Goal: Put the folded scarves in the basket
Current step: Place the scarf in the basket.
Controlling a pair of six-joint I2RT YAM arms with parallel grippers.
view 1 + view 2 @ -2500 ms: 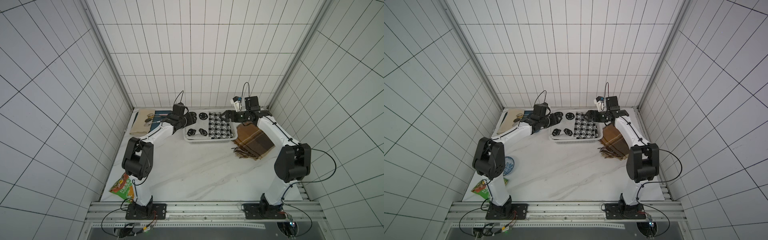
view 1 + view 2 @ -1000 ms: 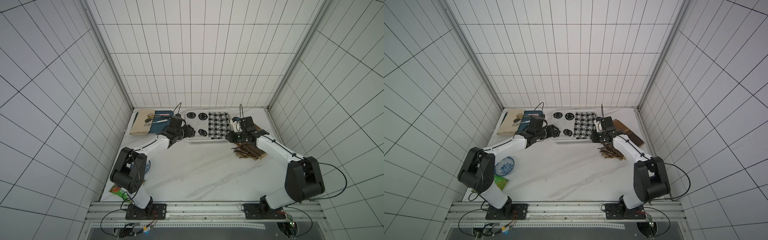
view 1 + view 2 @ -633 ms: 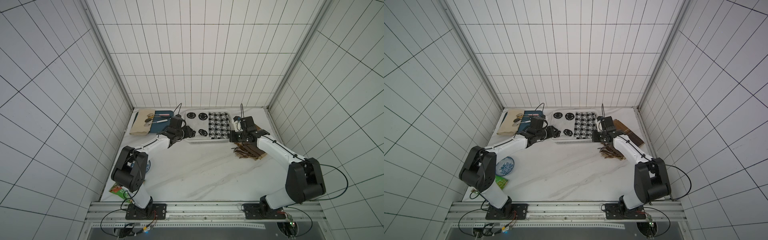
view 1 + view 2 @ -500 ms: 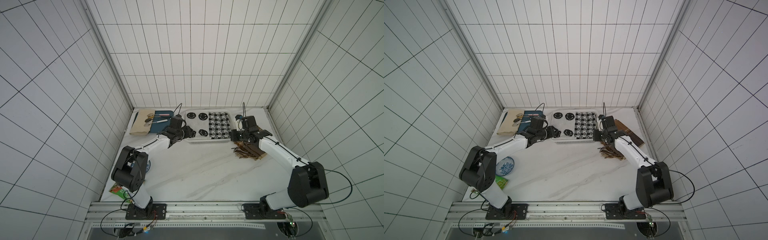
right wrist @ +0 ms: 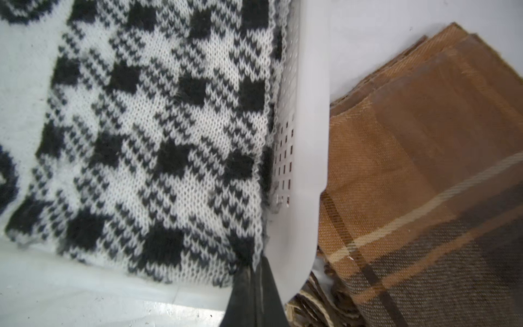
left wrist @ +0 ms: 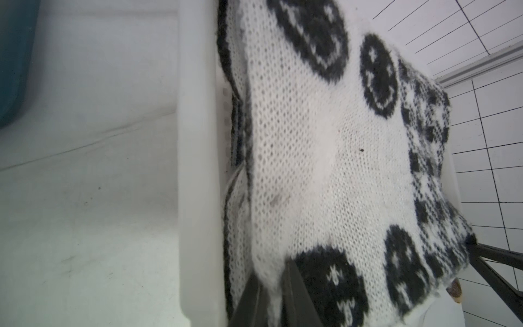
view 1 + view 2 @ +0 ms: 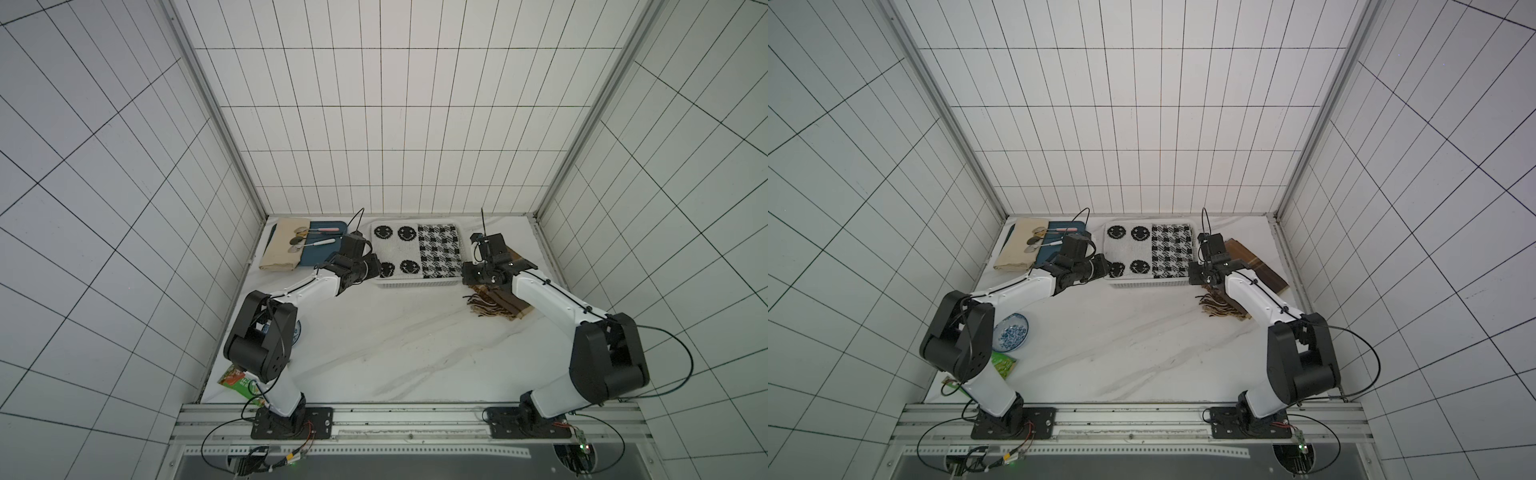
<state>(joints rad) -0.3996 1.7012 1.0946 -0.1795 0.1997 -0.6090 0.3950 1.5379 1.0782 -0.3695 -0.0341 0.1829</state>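
Scarf lies in the basket, left pincer and right pincer clamped on its near corners; next, probably release and withdraw.

Your left arm and right arm wear white shells between bulky black joints. Thin black cables loop off each wrist, and the left gripper ends in flat black fingers.

White tiled walls around a pale marbled tabletop, aluminium rail in front
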